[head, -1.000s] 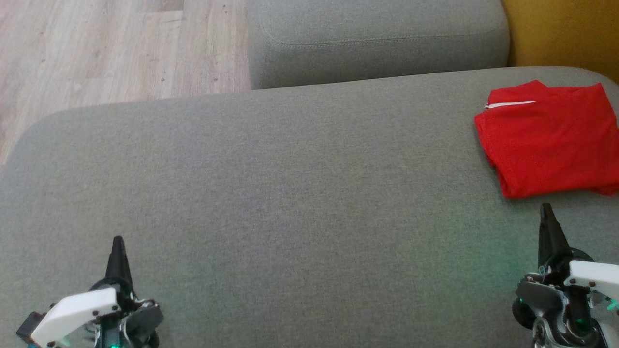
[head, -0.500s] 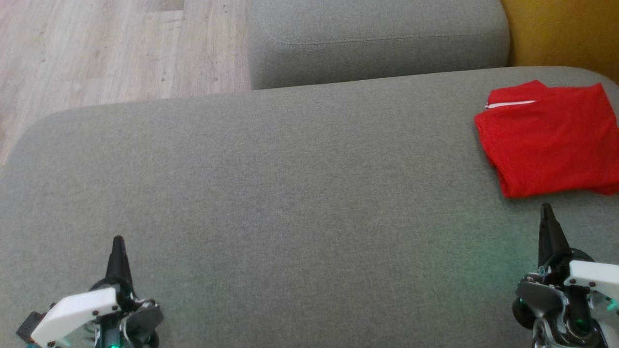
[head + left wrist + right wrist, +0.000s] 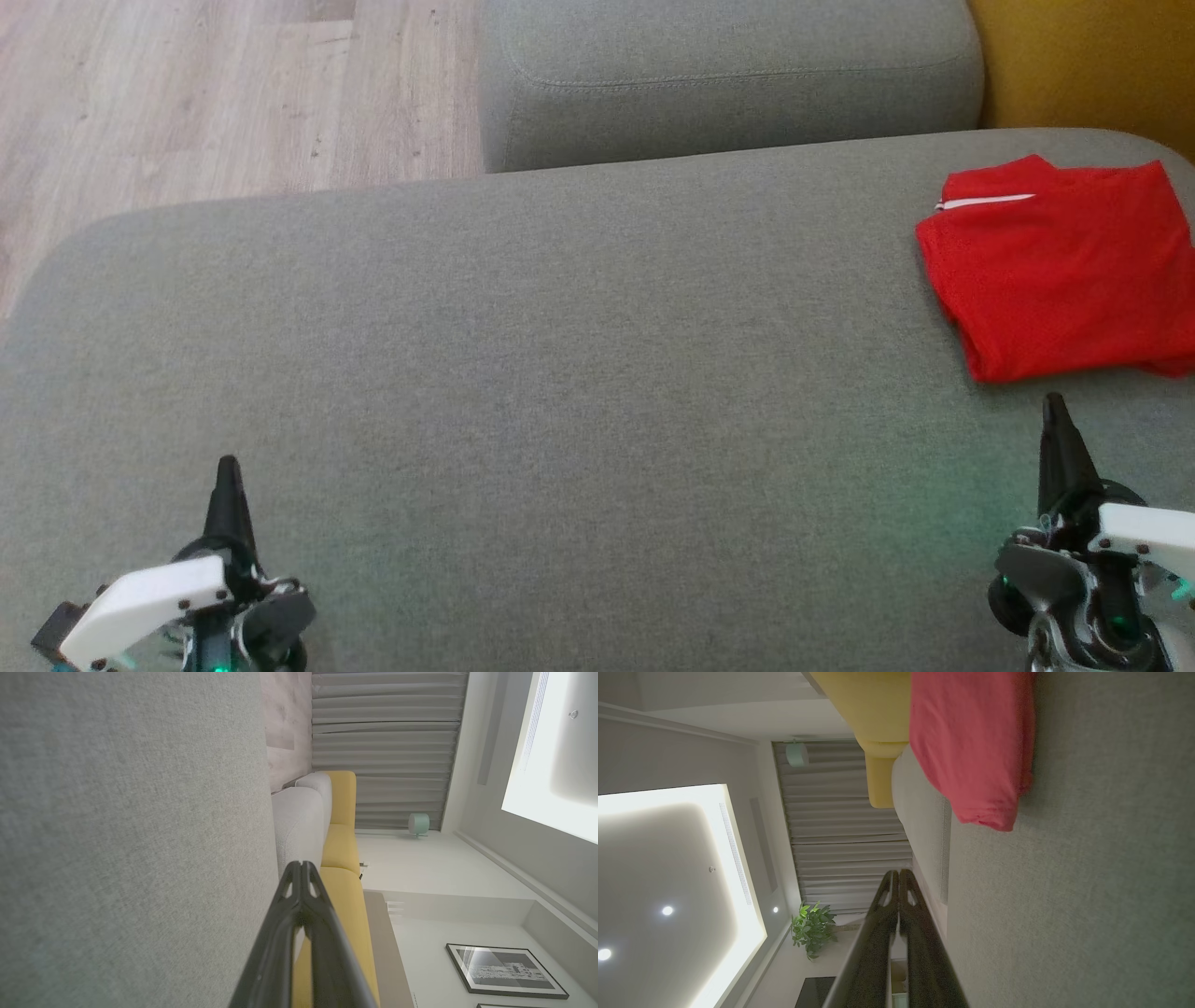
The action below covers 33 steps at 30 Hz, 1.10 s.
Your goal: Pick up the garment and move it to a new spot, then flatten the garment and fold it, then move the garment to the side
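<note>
The garment (image 3: 1064,280), red and folded into a flat packet, lay at the far right corner of the grey sofa seat (image 3: 560,373), with its right side running past the edge of the head view. A thin white stripe (image 3: 985,201) marked its far left corner. What showed of the packet was a little wider than deep, so its long axis seemed to run along the seat's far edge, slightly skewed. A rounded fold faced the near edge.

The right jaws were pressed together and held nothing. They pointed toward the far edge, their tip just short of the garment's near hem and apart from it. In the right wrist view the two dark fingers (image 3: 920,952) met at the tip, with the garment ahead and to one side. The left jaws, also closed and empty, sat near the seat's near left corner, well apart from the cloth.

The right arm was by far the nearer. Folded and lying at the side, the garment looked close to finished; any further nudge would fall to that arm, reaching straight ahead.
</note>
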{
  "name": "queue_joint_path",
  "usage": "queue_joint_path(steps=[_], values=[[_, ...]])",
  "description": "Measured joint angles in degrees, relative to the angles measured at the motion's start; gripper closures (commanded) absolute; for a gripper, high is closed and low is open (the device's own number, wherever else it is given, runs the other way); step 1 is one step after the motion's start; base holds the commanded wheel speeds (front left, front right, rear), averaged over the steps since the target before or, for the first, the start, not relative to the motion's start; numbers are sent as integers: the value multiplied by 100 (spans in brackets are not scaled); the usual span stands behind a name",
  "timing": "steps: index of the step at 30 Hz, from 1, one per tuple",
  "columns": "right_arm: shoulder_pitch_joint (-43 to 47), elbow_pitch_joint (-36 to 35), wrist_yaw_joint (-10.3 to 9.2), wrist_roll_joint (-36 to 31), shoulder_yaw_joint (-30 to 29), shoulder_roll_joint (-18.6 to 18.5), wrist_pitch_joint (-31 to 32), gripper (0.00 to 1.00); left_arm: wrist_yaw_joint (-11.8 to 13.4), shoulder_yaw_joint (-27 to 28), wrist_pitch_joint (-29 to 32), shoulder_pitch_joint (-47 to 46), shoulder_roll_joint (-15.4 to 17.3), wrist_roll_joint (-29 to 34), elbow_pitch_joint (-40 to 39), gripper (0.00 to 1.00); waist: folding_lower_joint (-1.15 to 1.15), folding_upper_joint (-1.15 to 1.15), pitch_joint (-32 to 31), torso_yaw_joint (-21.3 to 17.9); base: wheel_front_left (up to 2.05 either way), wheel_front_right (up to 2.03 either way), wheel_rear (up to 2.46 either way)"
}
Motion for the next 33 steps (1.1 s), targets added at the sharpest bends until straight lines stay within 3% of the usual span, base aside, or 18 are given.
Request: queue_joint_path(steps=[33], values=[[0,0,0,-7,-14,5,26,100,0,13,23,0,-11,1,1,100,0,0,0,0,0,0,0]])
